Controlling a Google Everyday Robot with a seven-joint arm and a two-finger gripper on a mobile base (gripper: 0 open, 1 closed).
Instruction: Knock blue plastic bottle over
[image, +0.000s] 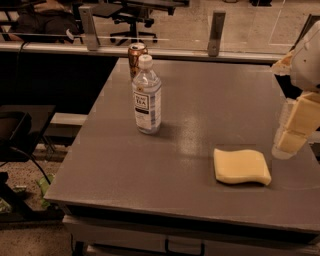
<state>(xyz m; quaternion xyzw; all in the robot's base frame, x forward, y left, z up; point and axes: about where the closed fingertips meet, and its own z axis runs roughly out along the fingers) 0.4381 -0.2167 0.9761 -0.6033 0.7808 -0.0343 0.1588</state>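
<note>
The blue plastic bottle (146, 98) stands upright on the grey table (200, 110), left of centre. It is clear, with a white screw cap and a white-and-dark "TEA" label. A shorter copper-brown can (135, 57) stands just behind it. My gripper (295, 131) hangs at the right edge of the view, above the table's right side, far to the right of the bottle and apart from it.
A yellow sponge (241, 166) lies flat on the table at the front right, just left of my gripper. A glass railing with metal posts (216, 32) runs along the table's far edge. A dark stand (20, 130) is on the floor at left.
</note>
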